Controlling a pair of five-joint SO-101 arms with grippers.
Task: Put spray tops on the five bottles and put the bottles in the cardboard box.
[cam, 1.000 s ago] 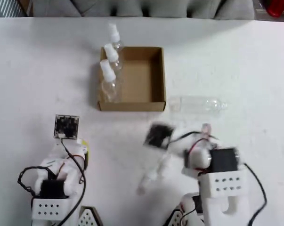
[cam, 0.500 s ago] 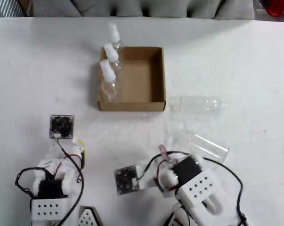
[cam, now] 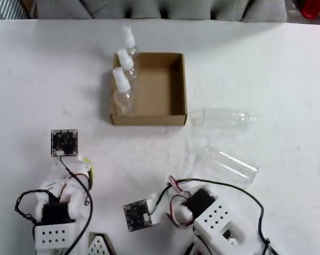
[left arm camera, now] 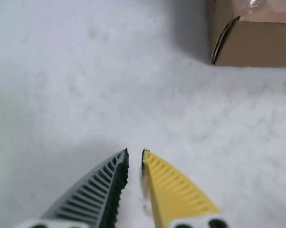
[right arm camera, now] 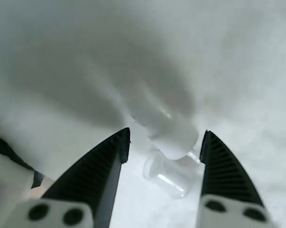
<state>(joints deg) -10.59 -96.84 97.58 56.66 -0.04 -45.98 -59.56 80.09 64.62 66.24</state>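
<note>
The cardboard box [cam: 173, 87] stands open at mid table. Three clear bottles with white spray tops [cam: 121, 82] stand along its left wall; I cannot tell whether they are inside. Two bare bottles lie on their sides: one [cam: 223, 118] right of the box, one [cam: 230, 166] nearer me. In the right wrist view my right gripper [right arm camera: 166, 132] is open, and a white spray top [right arm camera: 167, 135] lies on the table between its fingers. The right arm [cam: 210, 215] sits at the near edge. My left gripper [left arm camera: 134, 154] is shut and empty over bare table, at the near left [cam: 87, 169].
The box's near corner [left arm camera: 247, 45] shows ahead of the left gripper. The white table [cam: 266, 64] is bare along the far side. A red object [cam: 314, 8] sits past the far right corner.
The right arm swung back toward the near edge and to the left, uncovering the nearer bare bottle and now covering the spray top. The left arm shifted slightly left.
</note>
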